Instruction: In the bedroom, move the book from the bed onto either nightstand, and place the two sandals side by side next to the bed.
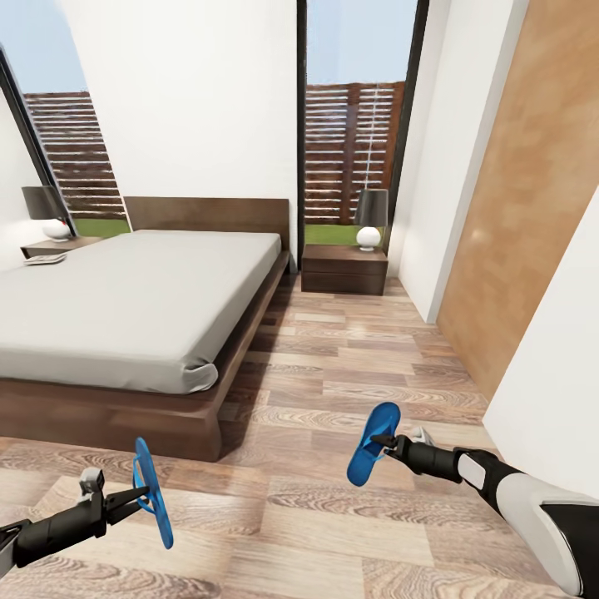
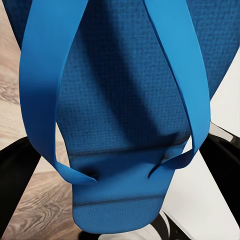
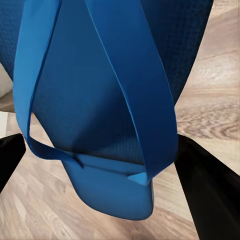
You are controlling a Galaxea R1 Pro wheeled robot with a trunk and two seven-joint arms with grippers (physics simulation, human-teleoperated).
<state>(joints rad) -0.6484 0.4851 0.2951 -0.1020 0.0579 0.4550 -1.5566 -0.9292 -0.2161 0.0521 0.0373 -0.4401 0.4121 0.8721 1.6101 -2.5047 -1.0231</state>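
A: Where do we stand?

B: We are on the sandal step. Our left gripper (image 1: 143, 497) pinches one sandal (image 1: 153, 492) edge-on above the wooden floor (image 1: 333, 516), and our right gripper (image 1: 384, 443) pinches the other sandal (image 1: 372, 443), which hangs tilted in the air. Neither touches the planks yet.

A: How are the fingers set?

B: Pressed onto the sandals. In the left wrist view the dark fingers (image 2: 15, 180) flank the heel end of the blue sole (image 2: 125, 125); in the right wrist view the fingers (image 3: 205, 190) sit likewise on either side of theirs (image 3: 95, 115). Exactly what the pads bite, sole or strap, we cannot tell.

A: And the rest of the task?

B: The bed (image 1: 133, 308) lies ahead to our left. A small flat thing (image 1: 44, 259) rests near its far corner, probably the book, too small to be sure. One nightstand (image 1: 344, 269) stands just beside the bed on the right, another (image 1: 58, 246) behind the far corner.

A: Next move?

B: We judge we should lower both sandals flat onto the floor near the bed frame, soles down, parallel and close, then let go.
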